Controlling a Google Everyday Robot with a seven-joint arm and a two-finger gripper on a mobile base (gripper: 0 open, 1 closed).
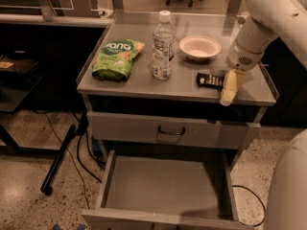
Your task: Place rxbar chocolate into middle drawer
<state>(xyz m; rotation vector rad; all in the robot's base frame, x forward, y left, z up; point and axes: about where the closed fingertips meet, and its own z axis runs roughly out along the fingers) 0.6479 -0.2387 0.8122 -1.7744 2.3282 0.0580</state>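
The rxbar chocolate [209, 80] lies flat on the counter [144, 83] toward its 4 o'clock corner, not yet lifted. The tool [227, 92] hangs just at the bar's 3 o'clock end, tilted down toward 7 o'clock and covering that end. Whether it is spread or closed, or has any hold on the wrapper, I cannot tell. To do this step well, I would centre the tool over the bar's short width, come down square to the counter and pinch across the narrow sides, since a flat wrapper slips away from a slanted grip. A bowl [200, 47] sits at the bar's 11 o'clock and a water bottle [163, 47] at 10 o'clock, both well apart. The middle drawer [163, 186] stands open at 7 o'clock, below the closed upper drawer front [170, 131].
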